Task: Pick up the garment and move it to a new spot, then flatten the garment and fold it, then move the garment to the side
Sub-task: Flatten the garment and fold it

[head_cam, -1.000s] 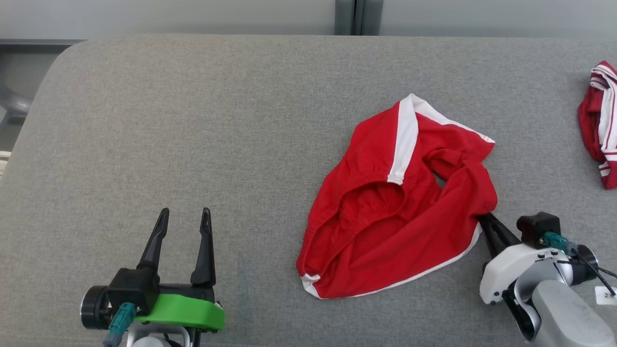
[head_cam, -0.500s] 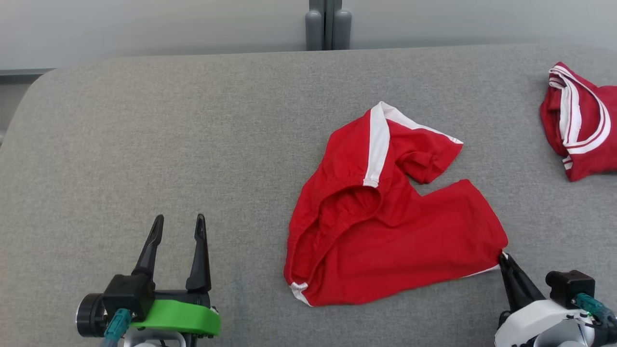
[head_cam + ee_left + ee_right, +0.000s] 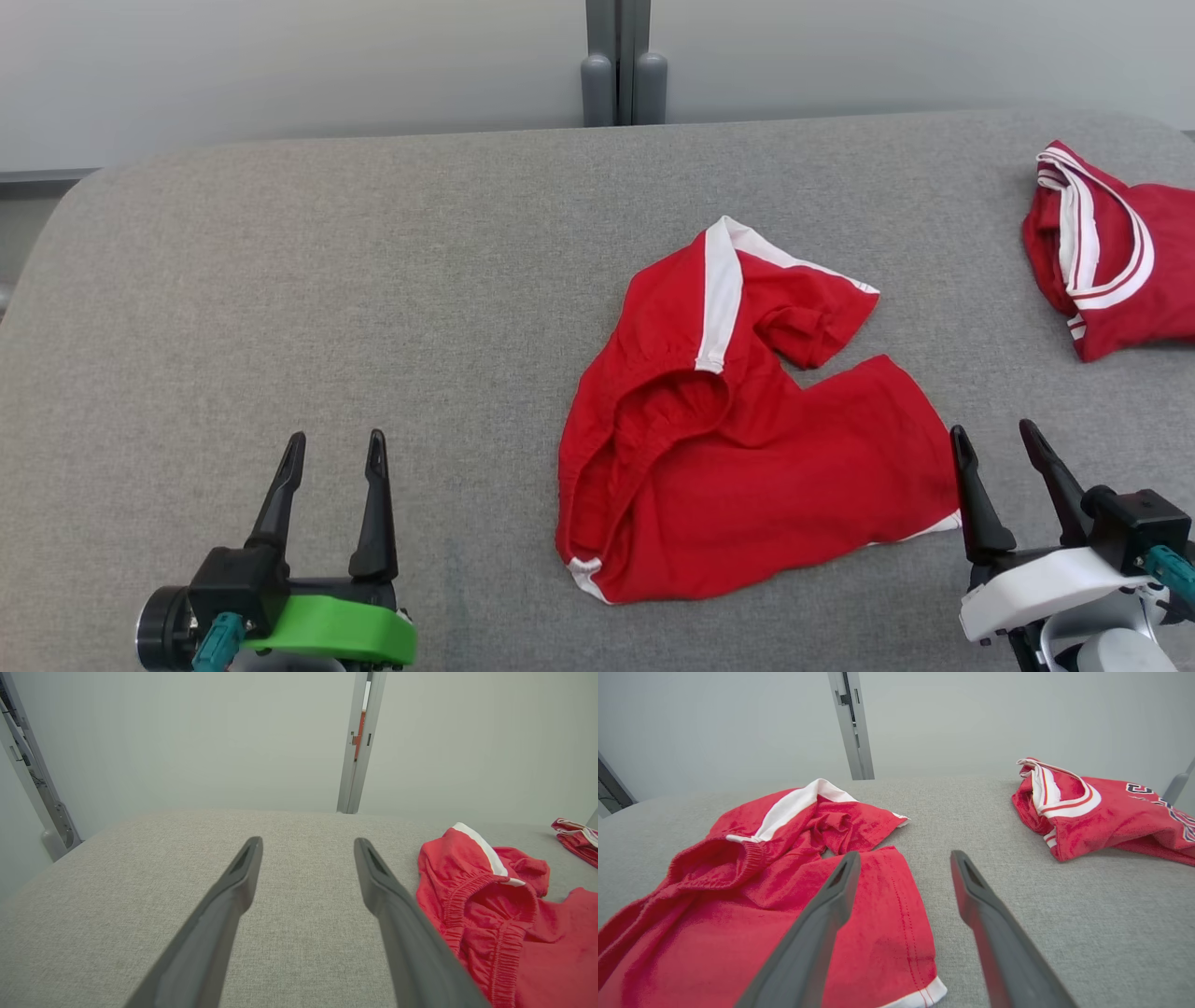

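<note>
Both grippers are empty with jaws wide apart. The right gripper point(image 3: 991, 429) sits low over the grey padded surface point(image 3: 373, 280). The left gripper point(image 3: 336, 436) is the same, fingers pointing away from the robot.

The red shorts point(image 3: 747, 448) lie on the surface immediately left of the right gripper. The near leg is spread fairly flat, and its white-trimmed hem corner sits just beside the right gripper's left finger. In the right wrist view that finger overlaps the leg panel. I can't tell whether it's touching cloth or just above it.

The spread leg runs crosswise in front of the robot, with its hem end at the right gripper and the elastic waistband end towards the left gripper. The waistband gapes open and is bunched. The other leg, with the white side stripe, is crumpled ahead and left of the right gripper.

The right arm is much nearer. The left gripper is well apart from the waistband edge, with bare surface between them.

My read is that we're in the flatten step and it's not done. The far leg needs pulling out, and the waistband needs tension from the left side. That's probably a two-arm job.

A second red garment point(image 3: 1111, 271) with white trim lies ahead and right of the right gripper, well apart from the shorts. Nothing blocks either approach. The risk is pinching two layers at the crumpled leg.
</note>
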